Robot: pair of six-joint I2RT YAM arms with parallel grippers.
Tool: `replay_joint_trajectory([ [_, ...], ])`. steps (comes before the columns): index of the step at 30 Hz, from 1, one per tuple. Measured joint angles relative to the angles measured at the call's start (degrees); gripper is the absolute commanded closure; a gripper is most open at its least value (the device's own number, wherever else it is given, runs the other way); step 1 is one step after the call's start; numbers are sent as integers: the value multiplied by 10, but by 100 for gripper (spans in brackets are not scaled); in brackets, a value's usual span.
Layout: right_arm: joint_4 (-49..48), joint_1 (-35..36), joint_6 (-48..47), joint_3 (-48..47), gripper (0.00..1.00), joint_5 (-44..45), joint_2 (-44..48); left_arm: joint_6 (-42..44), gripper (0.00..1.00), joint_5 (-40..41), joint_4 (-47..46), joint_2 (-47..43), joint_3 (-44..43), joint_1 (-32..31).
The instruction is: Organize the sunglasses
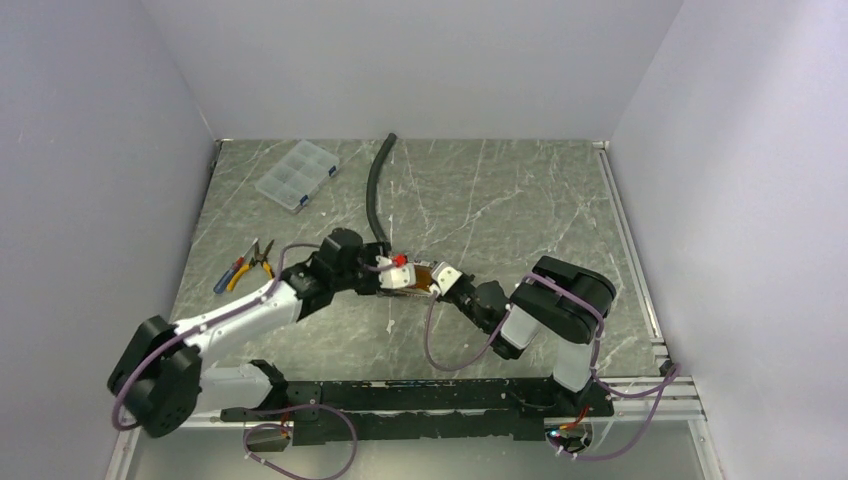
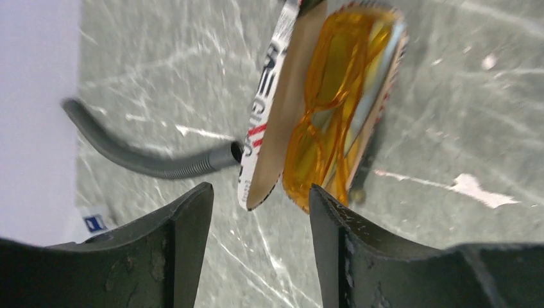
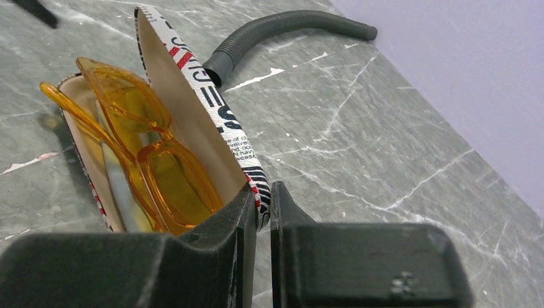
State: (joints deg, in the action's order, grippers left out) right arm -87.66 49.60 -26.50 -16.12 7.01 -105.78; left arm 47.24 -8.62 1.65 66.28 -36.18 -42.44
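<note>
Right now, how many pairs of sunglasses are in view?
1. The amber sunglasses lie inside the open printed case, mid-table, its flap pinched by the right claw; none seem hidden.

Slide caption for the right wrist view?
Right gripper pinches the printed pouch; amber sunglasses sit in its open mouth, grey hose behind.

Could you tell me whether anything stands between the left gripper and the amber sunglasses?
Nothing visible does. The open left gripper faces the translucent amber sunglasses, which lie in the open printed case; its tan-lined flap stands beside them, pinched by the right gripper. The grey corrugated hose lies aside.
</note>
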Motion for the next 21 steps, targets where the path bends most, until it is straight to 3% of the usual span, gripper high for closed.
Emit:
replay_joint_trajectory([
  [5, -1, 4, -10, 0, 100, 0, 0, 12, 34, -35, 59, 89, -62, 55],
  [15, -3, 10, -32, 4, 100, 2, -4, 58, 35, -107, 165, 164, -176, 60],
  [21, -3, 12, -41, 4, 100, 2, -13, 86, 43, -117, 185, 205, -190, 60],
])
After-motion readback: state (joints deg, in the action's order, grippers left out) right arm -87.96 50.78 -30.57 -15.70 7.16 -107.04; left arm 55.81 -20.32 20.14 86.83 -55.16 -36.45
